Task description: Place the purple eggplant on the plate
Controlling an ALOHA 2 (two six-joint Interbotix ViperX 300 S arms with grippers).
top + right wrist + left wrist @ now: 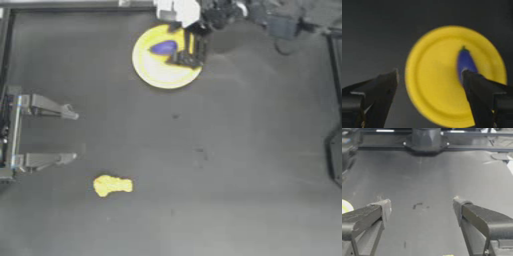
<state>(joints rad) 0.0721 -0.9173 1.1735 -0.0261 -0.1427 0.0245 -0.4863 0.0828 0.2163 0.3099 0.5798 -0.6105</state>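
Eggplant, one small glossy purple oval toy (164, 47) lying on the single large round pale yellow plate (150, 72), looks light, stiff and slippery, best pinched across its middle, while the right gripper (189, 52) hangs spread over that plate and the left gripper (71, 136), well clear, is spread too.

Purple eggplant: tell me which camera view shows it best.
The right wrist view: the purple eggplant lies on the plate, large, stem visible, right gripper open above. The top view shows only a small blue patch. The left wrist view misses it.
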